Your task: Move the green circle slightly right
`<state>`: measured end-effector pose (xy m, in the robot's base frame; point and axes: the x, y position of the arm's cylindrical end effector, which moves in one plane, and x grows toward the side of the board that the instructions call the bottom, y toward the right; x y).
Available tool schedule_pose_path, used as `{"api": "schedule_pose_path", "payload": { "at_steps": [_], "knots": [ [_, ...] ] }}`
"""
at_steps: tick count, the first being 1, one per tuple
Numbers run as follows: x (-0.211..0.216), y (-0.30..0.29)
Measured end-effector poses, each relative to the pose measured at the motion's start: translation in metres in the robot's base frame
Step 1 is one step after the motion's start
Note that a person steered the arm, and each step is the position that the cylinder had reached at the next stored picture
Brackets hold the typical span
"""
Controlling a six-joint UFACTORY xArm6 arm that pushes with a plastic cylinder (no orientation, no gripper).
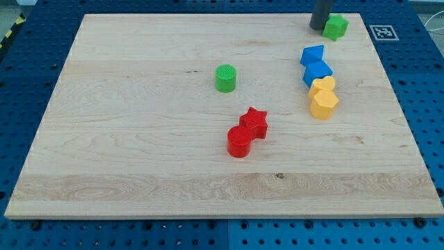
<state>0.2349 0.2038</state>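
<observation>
The green circle (225,78) stands on the wooden board (139,139), a little above the middle. My tip (318,27) is at the view's top right, far from the green circle, touching or almost touching the left side of a green block of unclear shape (336,26). Only the rod's lower part shows.
Two blue blocks (313,55) (318,71) and below them a yellow heart (322,86) and a yellow hexagon (324,104) form a column at the right. A red star (254,121) and a red circle (239,142) touch each other below the green circle.
</observation>
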Motion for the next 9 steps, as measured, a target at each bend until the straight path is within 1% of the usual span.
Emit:
{"api": "schedule_pose_path", "payload": {
  "at_steps": [1, 2, 3, 5, 6, 8, 9],
  "knots": [
    [0.000, 0.008],
    [0.000, -0.004],
    [0.000, -0.066],
    [0.000, -0.089],
    [0.013, -0.125],
    [0.014, -0.130],
    [0.033, -0.178]
  ]
}}
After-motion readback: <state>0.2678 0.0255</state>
